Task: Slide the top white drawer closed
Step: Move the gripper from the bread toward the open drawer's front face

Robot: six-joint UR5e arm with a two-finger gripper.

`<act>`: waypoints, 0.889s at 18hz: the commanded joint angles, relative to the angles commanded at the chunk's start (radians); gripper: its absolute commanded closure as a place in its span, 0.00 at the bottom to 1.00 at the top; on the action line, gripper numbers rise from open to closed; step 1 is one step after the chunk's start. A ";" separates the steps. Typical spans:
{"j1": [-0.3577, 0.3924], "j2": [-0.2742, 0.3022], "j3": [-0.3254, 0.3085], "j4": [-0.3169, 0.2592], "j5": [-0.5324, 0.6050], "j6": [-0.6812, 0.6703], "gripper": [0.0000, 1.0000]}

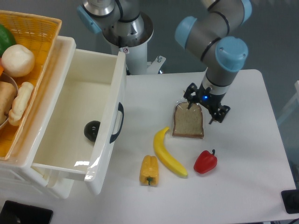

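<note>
While the white table [243,168] fills most of the scene, the top white drawer [70,116] stands pulled well out at its left side, its glossy front panel turned toward the table and carrying a black curved handle [117,122]. Inside the drawer, near the front panel, lies a small dark round object [92,129]; what it is cannot be told. Left of the drawer, on top of the cabinet, sits an orange wicker basket [42,32] holding pale and green food items.

At the far side the arm [215,32] reaches down over the table to the right of the drawer, well apart from it. Its gripper [204,106] hangs over the far edge of a slice of brown bread [188,122]; the fingers stand wide open and hold nothing.

Nearer than the bread, a yellow banana [169,152] lies diagonally. Left of the banana's near end is a yellow bell pepper [149,170], and just right of that end is a red bell pepper [205,161].
</note>
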 joint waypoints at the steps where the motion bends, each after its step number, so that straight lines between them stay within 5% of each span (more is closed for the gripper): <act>1: -0.012 0.005 0.002 -0.002 -0.006 -0.043 0.67; 5: -0.064 0.011 0.009 -0.003 -0.150 -0.195 1.00; 10: -0.132 0.015 0.046 -0.044 -0.242 -0.328 1.00; 16: -0.134 0.034 0.060 -0.152 -0.316 -0.338 1.00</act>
